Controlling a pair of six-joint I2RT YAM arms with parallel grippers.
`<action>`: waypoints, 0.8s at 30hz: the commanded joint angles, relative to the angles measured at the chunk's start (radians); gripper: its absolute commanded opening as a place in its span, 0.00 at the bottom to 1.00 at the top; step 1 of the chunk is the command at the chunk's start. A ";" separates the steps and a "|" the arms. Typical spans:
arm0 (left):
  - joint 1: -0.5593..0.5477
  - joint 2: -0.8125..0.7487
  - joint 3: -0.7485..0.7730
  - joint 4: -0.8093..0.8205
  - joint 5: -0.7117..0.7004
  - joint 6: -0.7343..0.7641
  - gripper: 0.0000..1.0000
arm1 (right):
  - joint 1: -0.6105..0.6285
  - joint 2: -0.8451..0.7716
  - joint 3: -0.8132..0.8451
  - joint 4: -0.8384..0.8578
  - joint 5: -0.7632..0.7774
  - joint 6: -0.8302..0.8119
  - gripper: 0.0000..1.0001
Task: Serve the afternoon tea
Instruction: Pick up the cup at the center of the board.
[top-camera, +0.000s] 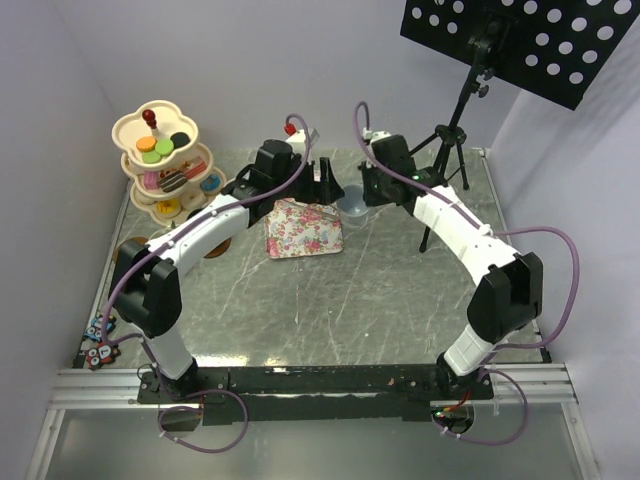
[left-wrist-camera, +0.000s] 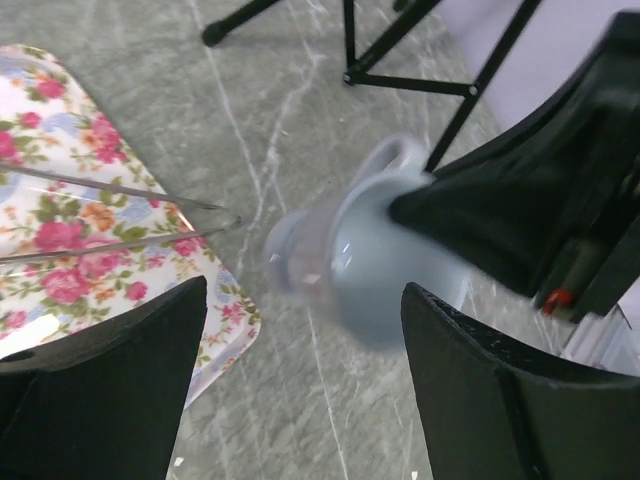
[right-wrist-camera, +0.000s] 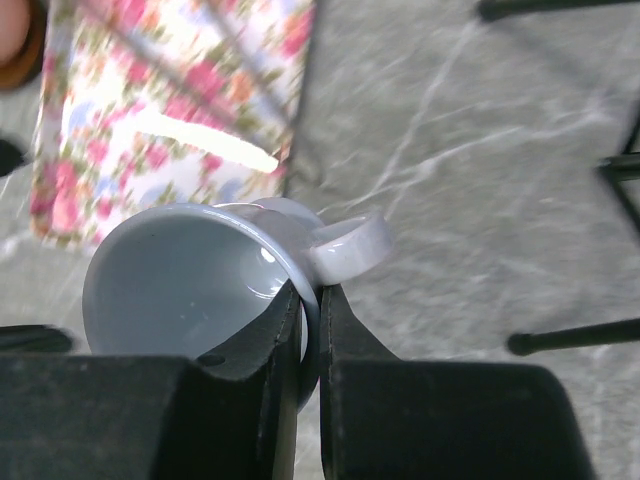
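Note:
My right gripper (right-wrist-camera: 310, 300) is shut on the rim of the light blue mug (right-wrist-camera: 190, 290), beside its handle, and holds it tilted above the table. In the top view the mug (top-camera: 353, 205) hangs just right of the floral tray (top-camera: 303, 228), under the right gripper (top-camera: 366, 190). My left gripper (left-wrist-camera: 305, 300) is open and empty, facing the mug (left-wrist-camera: 385, 260) from close by; in the top view it (top-camera: 327, 185) is above the tray's far edge. The cream three-tier stand (top-camera: 165, 160) with toy cakes and macarons stands at the far left. Only part of another mug, a pinkish one, is in view, at the top left corner of the right wrist view.
Metal tongs (left-wrist-camera: 110, 215) lie on the floral tray (left-wrist-camera: 60, 260). A brown saucer (right-wrist-camera: 20, 50) sits left of the tray, partly under the left arm (top-camera: 215, 250). A black tripod (top-camera: 440, 190) stands at the back right, its legs near the mug.

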 joint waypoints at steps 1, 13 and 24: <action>-0.012 -0.027 -0.050 0.121 0.089 -0.019 0.82 | 0.034 -0.042 0.005 0.024 -0.014 0.008 0.00; -0.095 0.032 -0.003 -0.069 -0.076 0.104 0.19 | 0.092 -0.076 -0.012 0.051 -0.037 0.020 0.00; -0.027 -0.166 -0.066 -0.113 -0.240 -0.026 0.01 | 0.083 -0.122 -0.012 0.053 0.029 0.074 0.68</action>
